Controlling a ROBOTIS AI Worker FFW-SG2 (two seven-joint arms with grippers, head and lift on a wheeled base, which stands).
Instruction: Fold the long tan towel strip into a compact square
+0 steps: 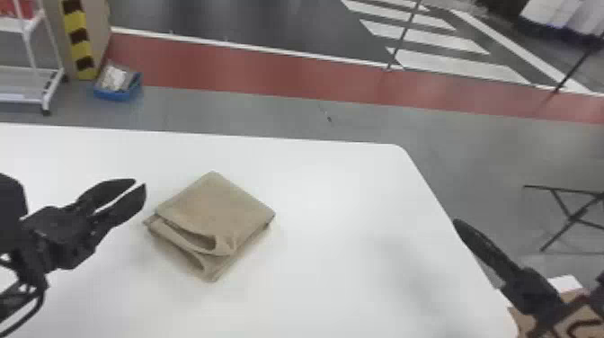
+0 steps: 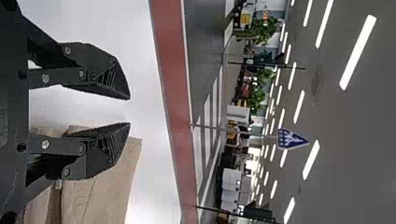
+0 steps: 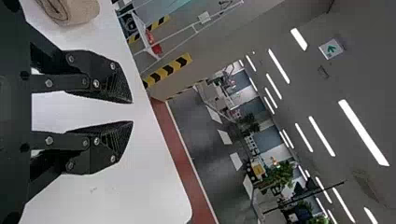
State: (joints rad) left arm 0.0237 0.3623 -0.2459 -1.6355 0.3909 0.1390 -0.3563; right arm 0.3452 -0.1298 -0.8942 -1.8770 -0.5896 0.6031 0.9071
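One towel (image 1: pixel 215 202) lies folded near-square | your left gripper (image 2: pixel 129 111), right gripper (image 3: pixel 132 112): jaws parted, empty | remaining, likely: you flatten gaping near-side layers (image 1: pixel 179 242)

So past the white surface (image 1: pixel 332 180) there's grey floor (image 1: pixel 269 112) with a red stripe (image 1: pixel 233 67) and crosswalk markings (image 1: pixel 458 65). Over on the left, a white wheeled rack (image 1: pixel 53 87) stands near a blue bin (image 1: pixel 113 95) with some white stuff in it. Left wrist view's got a blue triangle sign (image 2: pixel 292 139), leafy plants (image 2: pixel 264 28) and rows of ceiling lights (image 2: pixel 357 52).
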